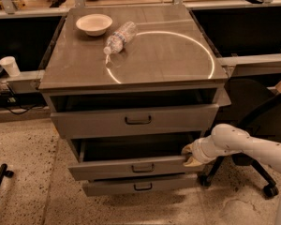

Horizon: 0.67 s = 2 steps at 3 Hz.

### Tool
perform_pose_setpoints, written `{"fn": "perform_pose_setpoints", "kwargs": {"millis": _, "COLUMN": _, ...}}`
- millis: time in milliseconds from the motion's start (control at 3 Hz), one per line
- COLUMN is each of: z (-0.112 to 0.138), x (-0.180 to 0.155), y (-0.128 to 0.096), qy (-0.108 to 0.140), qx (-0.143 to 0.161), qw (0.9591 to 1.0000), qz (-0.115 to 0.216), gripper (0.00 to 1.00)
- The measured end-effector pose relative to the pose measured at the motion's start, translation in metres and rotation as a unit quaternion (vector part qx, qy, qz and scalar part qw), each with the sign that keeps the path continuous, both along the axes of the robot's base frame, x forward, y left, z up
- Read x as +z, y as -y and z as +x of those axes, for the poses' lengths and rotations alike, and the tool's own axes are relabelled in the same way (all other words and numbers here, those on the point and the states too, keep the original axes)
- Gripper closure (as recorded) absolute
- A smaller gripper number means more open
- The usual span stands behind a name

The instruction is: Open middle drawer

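I had the gripper point(189, 154) down at about 4 o'clock in the view, pressed against the right end of the middle drawer point(112, 170), right at the top edge of its front panel. The gripper was partly open on that edge. The white arm point(253, 146) reached in from the 3 o'clock side, low and nearly level.

The middle drawer sat toward 6 o'clock, pulled out well past the front above it, so I saw the dark inside of its tray. Its small black handle point(143, 168) was at the centre of the panel, untouched. The top drawer point(93, 122) stood open a crack at 12 o'clock from it, and the bottom drawer point(107, 187) lay just under it, pulled out about as far.

On the cabinet top point(168, 60) a white bowl point(94, 23) rested near 11 o'clock, with a plastic bottle point(119, 36) lying on its side just beside it at the bowl's 4 o'clock. A bright ring of light point(210, 64) curved across the surface. A paper cup point(9, 65) stood on a ledge at 9 o'clock, and a dark office chair point(267, 114) was behind the arm at 3 o'clock.
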State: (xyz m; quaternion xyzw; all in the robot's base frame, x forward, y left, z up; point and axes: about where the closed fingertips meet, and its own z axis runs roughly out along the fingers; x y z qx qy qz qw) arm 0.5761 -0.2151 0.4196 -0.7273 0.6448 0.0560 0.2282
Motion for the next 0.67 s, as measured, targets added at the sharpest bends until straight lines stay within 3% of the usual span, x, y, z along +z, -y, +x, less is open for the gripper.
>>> {"fn": "perform_pose_setpoints", "kwargs": {"millis": 667, "z": 0.0, "x": 0.0, "y": 0.0, "qy": 0.0, "qx": 0.0, "qw": 1.0, "qz": 0.0, "gripper": 0.11}}
